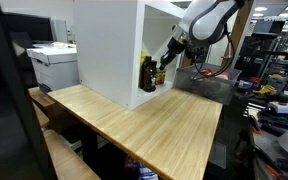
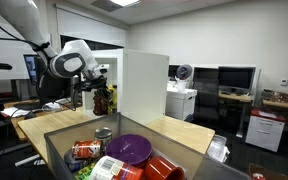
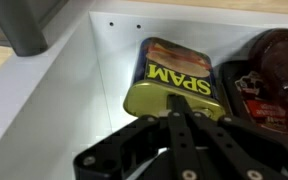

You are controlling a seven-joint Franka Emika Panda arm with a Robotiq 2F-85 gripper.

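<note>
My gripper (image 3: 184,112) is shut, its two fingers pressed together with nothing between them. The fingertips sit right at the near rim of a yellow and blue SPAM can (image 3: 179,78), which stands inside a white box near its left wall. A dark red jar or bottle (image 3: 269,70) stands next to the can on the right. In both exterior views the gripper (image 1: 161,68) (image 2: 94,88) reaches into the open side of the white box (image 1: 109,50) (image 2: 144,85), by dark bottles (image 1: 147,75) (image 2: 103,98) on the box floor.
The box stands on a light wooden table (image 1: 154,125). A clear bin (image 2: 114,155) in the foreground holds cans, a purple bowl and a red cup. A storage box (image 1: 52,62), monitors (image 2: 236,78) and desks stand around.
</note>
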